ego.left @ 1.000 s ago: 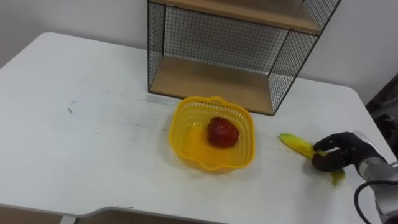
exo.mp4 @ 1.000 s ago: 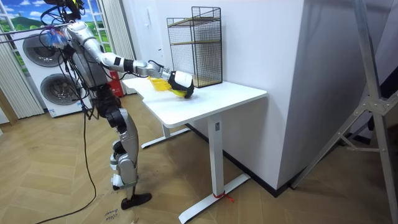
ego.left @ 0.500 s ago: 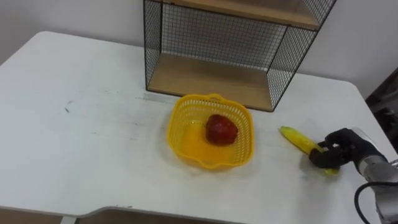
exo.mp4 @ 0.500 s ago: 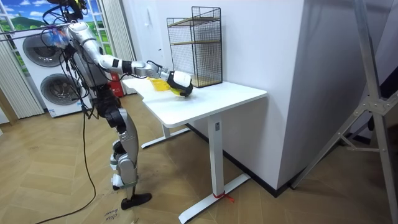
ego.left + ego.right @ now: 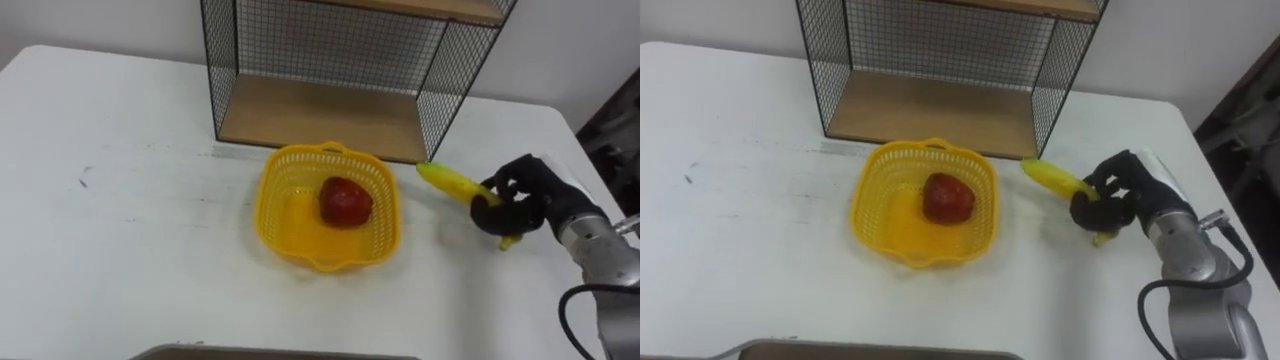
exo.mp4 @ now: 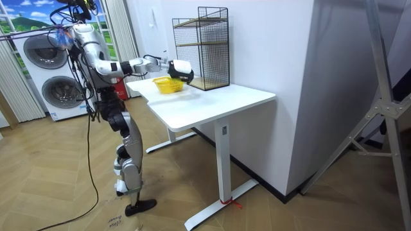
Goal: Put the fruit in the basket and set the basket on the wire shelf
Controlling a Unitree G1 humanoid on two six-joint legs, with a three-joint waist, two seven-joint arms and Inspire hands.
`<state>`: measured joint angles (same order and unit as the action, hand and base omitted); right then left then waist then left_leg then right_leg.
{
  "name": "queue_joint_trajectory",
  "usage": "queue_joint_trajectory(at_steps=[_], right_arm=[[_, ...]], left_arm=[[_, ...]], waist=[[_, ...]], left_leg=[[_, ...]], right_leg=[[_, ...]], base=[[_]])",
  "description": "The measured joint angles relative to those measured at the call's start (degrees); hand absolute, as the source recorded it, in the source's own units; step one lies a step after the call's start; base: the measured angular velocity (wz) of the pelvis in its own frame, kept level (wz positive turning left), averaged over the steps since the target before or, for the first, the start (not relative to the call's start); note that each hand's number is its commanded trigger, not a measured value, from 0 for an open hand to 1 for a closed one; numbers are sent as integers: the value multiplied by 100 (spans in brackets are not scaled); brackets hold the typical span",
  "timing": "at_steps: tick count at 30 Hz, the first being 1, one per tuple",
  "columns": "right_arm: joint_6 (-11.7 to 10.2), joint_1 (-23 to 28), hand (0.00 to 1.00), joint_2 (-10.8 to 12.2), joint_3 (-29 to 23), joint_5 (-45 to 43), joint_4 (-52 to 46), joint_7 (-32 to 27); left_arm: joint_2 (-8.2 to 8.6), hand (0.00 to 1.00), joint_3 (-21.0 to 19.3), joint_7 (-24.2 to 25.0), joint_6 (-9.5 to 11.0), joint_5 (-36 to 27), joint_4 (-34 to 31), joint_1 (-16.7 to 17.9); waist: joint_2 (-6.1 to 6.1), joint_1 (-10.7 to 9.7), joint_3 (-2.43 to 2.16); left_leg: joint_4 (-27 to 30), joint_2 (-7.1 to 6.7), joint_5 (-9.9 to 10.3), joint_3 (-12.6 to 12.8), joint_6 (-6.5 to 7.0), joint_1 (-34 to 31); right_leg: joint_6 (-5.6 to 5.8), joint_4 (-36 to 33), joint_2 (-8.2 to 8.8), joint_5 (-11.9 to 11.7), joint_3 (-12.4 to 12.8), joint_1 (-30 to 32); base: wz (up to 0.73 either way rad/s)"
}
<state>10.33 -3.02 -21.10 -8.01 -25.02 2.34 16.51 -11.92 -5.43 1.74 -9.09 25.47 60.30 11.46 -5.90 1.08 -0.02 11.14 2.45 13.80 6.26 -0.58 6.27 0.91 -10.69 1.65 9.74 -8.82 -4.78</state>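
A yellow plastic basket (image 5: 290, 215) (image 5: 885, 225) (image 6: 165, 85) rests on the white table (image 5: 120, 230) with a red apple (image 5: 345, 200) (image 5: 947, 197) inside it. To its right my right hand (image 5: 520, 195) (image 5: 1118, 195) (image 6: 180, 68) is shut on a yellow banana (image 5: 447, 181) (image 5: 1052, 177) and holds it lifted above the tabletop, its free end pointing toward the basket. The wire shelf (image 5: 340, 60) (image 5: 940, 60) (image 6: 202, 48) with wooden boards stands just behind the basket.
I stand at the table's end on the room view's left. Washing machines (image 6: 42, 70) stand behind me. The shelf's lower board (image 5: 320, 120) lies bare. The table's right edge (image 5: 590, 170) runs close to my right hand.
My right hand has lifted the banana off the table and carried it up and left toward the basket. The camera has also shifted, moving the whole scene slightly.
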Motion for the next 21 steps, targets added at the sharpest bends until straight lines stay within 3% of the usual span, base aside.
queue_joint_trajectory(at_steps=[4, 11, 19, 21], right_arm=[[-30, 0, 100, 0, -12, 0, -620, 131], [-22, 75, 100, 1, -78, 31, -1381, 202], [-23, 73, 100, 0, -81, 229, -1473, 201], [-23, 71, 100, 0, -81, 226, -1501, 206]], left_arm=[[1, 0, 0, 1, 75, 24, -186, 132], [47, 0, -10, 0, 27, 38, -180, 210], [123, 0, -10, 0, 29, 15, -110, 248], [122, 0, -10, 0, 31, 4, -111, 234]], waist=[[17, -102, -12], [82, -91, -63], [72, -62, -43], [34, -61, -12]], left_leg=[[-32, 0, 1, 10, 1, -10], [18, 0, 0, 11, 1, -64], [24, 1, -1, 12, 3, -64], [4, 2, -1, 15, 3, -80]], right_leg=[[2, -6, -6, -1, 23, 24], [5, -25, -4, -5, 19, 83], [5, -51, -2, -5, 6, 98], [4, -87, -3, -4, 13, 139]], base=[[-2], [0], [0], [-2]])
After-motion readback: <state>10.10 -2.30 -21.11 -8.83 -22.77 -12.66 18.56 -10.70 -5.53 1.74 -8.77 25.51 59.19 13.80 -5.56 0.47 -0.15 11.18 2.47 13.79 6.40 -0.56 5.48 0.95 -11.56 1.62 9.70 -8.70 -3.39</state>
